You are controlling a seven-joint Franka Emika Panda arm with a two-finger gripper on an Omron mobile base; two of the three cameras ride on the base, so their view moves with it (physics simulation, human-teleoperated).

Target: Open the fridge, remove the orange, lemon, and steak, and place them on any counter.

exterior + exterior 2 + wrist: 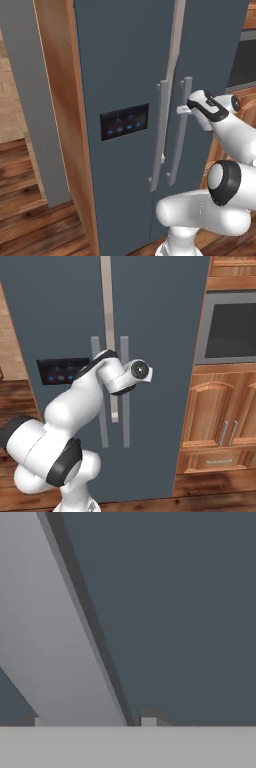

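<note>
I am clamping my gripper onto the right-hand handle of the closed fridge, beside the door seam. A steady outward pull along the door's arc is looking wisest. Right of the fridge, wooden cabinets are crowding the swing; the wooden floor behind is leaving room.

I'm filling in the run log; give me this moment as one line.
stage: opening fridge | gripper: shut on right door handle | doors: closed | orange, lemon, steak: not yet out
</note>
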